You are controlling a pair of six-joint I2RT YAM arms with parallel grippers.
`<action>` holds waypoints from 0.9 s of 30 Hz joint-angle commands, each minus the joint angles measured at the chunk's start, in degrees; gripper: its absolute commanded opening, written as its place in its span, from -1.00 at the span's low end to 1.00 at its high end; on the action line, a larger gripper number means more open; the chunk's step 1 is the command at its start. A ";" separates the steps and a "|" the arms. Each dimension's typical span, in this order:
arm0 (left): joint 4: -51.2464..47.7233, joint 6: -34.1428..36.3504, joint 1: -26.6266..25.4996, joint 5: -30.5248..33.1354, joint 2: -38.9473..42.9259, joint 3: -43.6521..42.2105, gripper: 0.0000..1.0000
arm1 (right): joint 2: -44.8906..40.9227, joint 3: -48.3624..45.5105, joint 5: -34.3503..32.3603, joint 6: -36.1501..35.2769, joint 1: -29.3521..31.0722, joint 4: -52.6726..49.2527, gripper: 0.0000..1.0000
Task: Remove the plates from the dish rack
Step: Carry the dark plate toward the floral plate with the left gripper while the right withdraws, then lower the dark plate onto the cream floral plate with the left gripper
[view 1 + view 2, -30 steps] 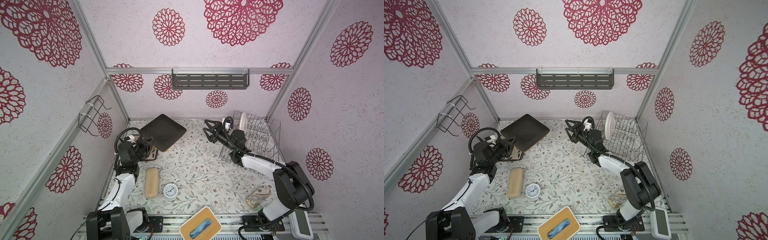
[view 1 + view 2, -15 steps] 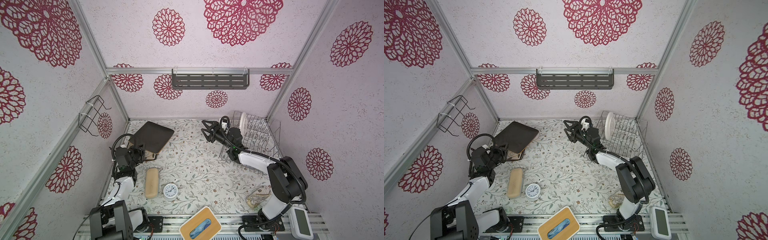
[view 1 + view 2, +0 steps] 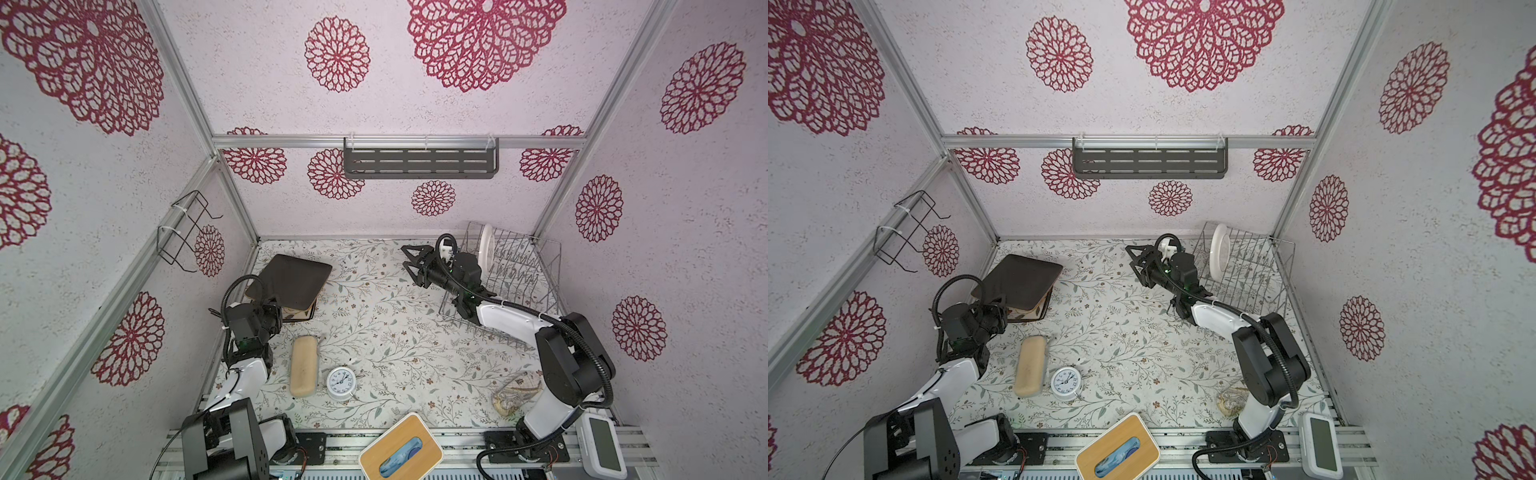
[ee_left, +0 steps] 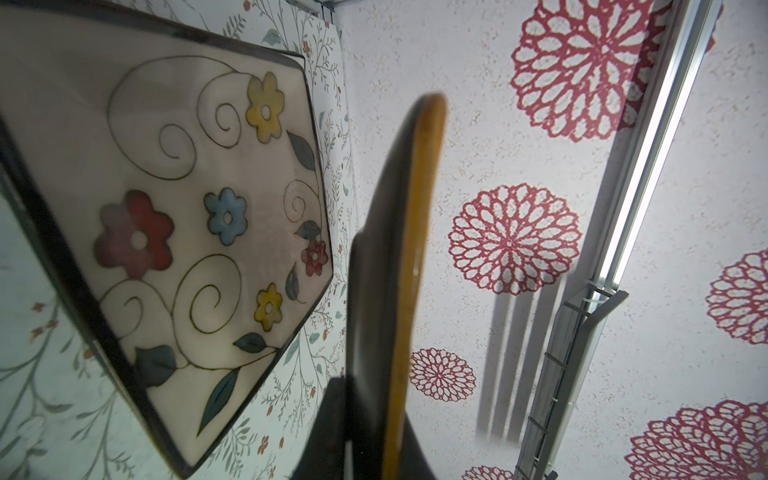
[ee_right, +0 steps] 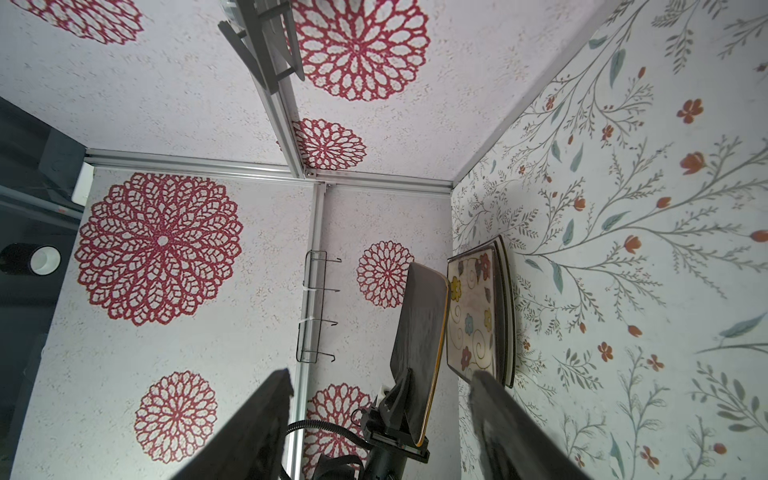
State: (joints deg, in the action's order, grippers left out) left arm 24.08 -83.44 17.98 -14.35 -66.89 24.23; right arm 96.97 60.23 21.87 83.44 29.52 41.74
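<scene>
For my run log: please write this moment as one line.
left gripper: shut on dark plate, tilted over flowered plates | right gripper: open, empty, beside dish rack | dish rack: one round white plate inside

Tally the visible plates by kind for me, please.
Dark square plate: 1
Flowered square plate: 1
Second plate beneath it, face hidden: 1
Round white plate: 1
Total: 4
</scene>
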 commanded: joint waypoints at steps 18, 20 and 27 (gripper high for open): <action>8.98 2.01 2.99 5.51 -2.15 1.41 -1.00 | -0.27 2.26 1.44 -5.68 -0.43 -2.92 0.41; 9.48 2.23 3.20 5.12 -3.16 1.61 -1.00 | -0.29 2.22 1.25 -5.87 -0.43 -3.25 0.41; 11.48 2.08 3.38 5.08 -6.09 1.75 -1.00 | -0.03 2.00 1.41 -5.82 -0.43 -3.07 0.41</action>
State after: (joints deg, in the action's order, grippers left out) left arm 22.96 -81.23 20.91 -8.25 -73.80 23.73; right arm 97.08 60.23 22.37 79.35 29.52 37.34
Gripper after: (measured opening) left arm 0.134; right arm 0.705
